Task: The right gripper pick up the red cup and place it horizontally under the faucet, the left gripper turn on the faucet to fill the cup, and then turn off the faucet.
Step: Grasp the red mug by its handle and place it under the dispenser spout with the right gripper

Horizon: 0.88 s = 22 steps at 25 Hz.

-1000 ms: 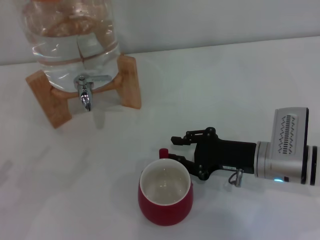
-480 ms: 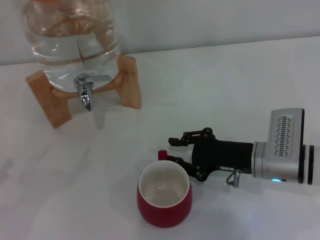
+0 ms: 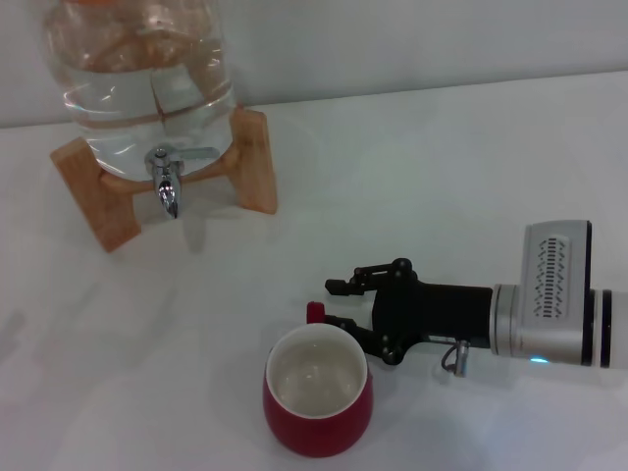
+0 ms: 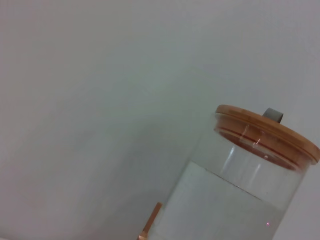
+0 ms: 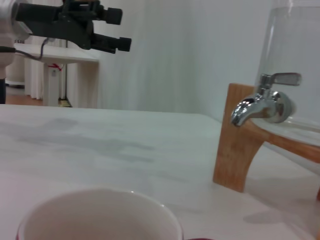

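Observation:
The red cup [image 3: 317,404] stands upright near the table's front edge, cream inside showing, and its rim fills the bottom of the right wrist view [image 5: 100,216]. Its red handle [image 3: 315,312] points away from me. My right gripper [image 3: 332,304] lies low over the table just right of the cup. It is open, with its fingertips at the handle. The chrome faucet [image 3: 167,183] [image 5: 260,102] sticks out of the clear water jar [image 3: 147,78] at the back left, lever level. My left gripper [image 5: 117,30] hangs open far off in the right wrist view.
The jar rests on a wooden stand [image 3: 257,157] [image 5: 234,145]. In the left wrist view the jar [image 4: 240,190] shows with its wooden lid [image 4: 267,130] against a plain wall. White tabletop [image 3: 412,167] lies between cup and stand.
My right gripper has slid left and slightly toward the front, its fingertips now at the cup's handle. The cup has shifted a little left and toward the front edge.

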Each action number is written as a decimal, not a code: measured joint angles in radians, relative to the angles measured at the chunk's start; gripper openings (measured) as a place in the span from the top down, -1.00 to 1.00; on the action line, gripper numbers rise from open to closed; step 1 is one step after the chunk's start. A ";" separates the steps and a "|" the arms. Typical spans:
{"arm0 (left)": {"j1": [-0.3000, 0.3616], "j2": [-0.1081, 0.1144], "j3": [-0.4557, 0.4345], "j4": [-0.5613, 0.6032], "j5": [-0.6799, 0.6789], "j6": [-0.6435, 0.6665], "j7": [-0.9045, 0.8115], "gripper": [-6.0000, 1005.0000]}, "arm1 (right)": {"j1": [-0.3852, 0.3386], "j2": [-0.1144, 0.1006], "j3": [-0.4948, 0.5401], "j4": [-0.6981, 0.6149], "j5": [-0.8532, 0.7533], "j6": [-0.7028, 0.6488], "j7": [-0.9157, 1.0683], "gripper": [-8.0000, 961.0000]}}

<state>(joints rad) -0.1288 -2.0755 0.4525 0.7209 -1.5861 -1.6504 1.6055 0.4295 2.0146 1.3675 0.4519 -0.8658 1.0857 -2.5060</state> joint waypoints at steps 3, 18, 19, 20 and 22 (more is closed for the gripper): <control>0.000 0.000 0.000 0.000 0.000 0.000 0.000 -0.74 | 0.000 0.002 -0.002 0.003 0.003 0.003 -0.001 0.23; 0.002 0.000 0.000 -0.003 0.000 0.000 -0.001 -0.74 | 0.008 0.005 -0.064 0.011 0.063 0.003 -0.004 0.23; 0.002 0.000 0.000 -0.003 0.000 0.000 -0.001 -0.74 | 0.007 0.005 -0.064 0.011 0.063 0.004 -0.004 0.23; 0.002 0.000 0.000 -0.003 0.000 0.000 -0.001 -0.74 | 0.007 0.005 -0.064 0.011 0.063 0.004 -0.005 0.23; 0.002 0.000 0.000 -0.003 0.000 0.000 -0.001 -0.74 | 0.006 0.004 -0.067 0.011 0.063 0.004 -0.006 0.23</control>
<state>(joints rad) -0.1266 -2.0755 0.4525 0.7179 -1.5861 -1.6506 1.6044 0.4355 2.0189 1.3006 0.4633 -0.8027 1.0901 -2.5117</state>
